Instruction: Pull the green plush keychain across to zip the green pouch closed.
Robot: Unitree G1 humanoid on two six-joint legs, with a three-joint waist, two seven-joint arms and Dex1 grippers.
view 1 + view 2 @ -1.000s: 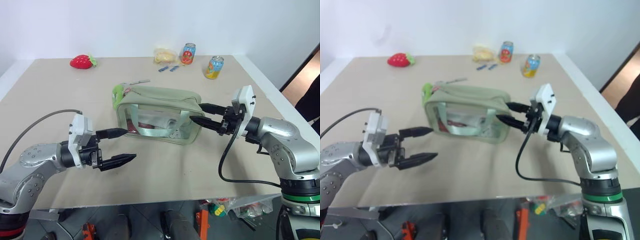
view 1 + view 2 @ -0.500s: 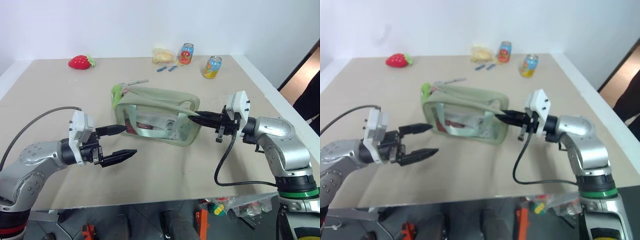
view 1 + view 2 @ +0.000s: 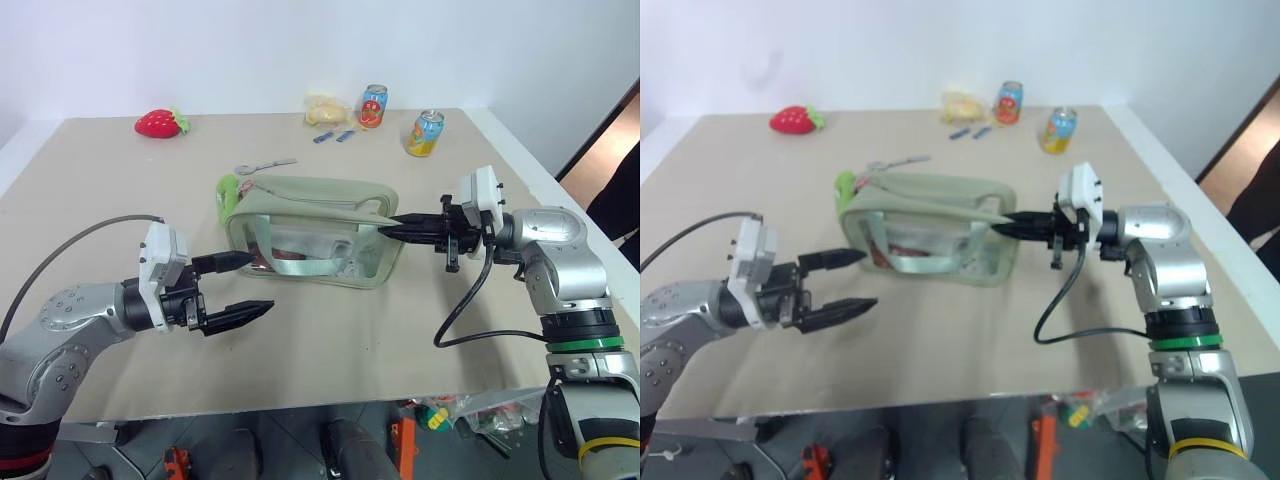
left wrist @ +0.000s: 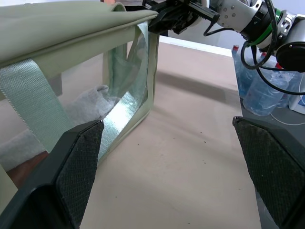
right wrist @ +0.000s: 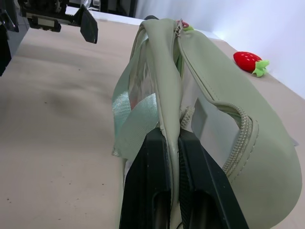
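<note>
The green pouch lies mid-table with its zipper on top. The green plush keychain hangs at its far left end, and shows as a small lime tuft in the right wrist view. My right gripper is shut on the fabric edge at the pouch's right end; its fingers pinch that seam between them. My left gripper stands open just off the pouch's front left corner, its upper fingertip close to the clear side window, holding nothing.
A red strawberry plush lies at the far left. Two cans, a yellowish packet and blue clips sit at the back. A metal spoon lies behind the pouch. Water bottles stand beyond the table's right edge.
My right gripper went from open around the pouch's right end to shut on its edge, and its wrist turned more level. The left gripper has stayed put and open.
</note>
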